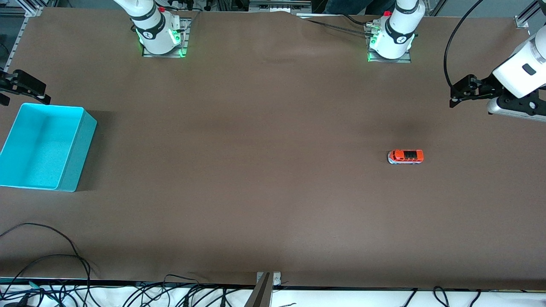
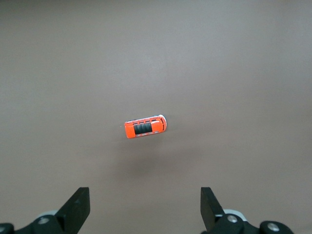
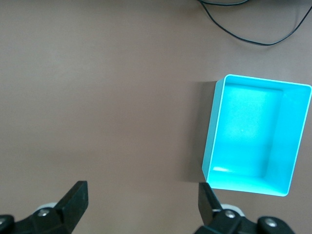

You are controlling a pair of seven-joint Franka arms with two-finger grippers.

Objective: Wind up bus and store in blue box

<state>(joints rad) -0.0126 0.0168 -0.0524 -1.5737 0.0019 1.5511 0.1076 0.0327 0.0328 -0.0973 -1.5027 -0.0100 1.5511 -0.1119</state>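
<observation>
This is a robotics lab. Two white robot arms are bolted on metal plates with green lights at their bases, on a brown counter. Aluminium frame bars and loose cables surround it.

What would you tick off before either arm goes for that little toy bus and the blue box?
1. Bus standing on its wheels on the table, nothing beside it: ok.
2. Left gripper open, up in the air over the left arm's end of the table, bus in its wrist view: ok.
3. Right gripper open, holding nothing, up beside the blue box: ok.
4. Blue box upright with nothing inside: ok.
5. Bus already wound up: cannot tell.
6. Cables at the table edge nearest the front camera lie apart from bus and box: ok.
</observation>
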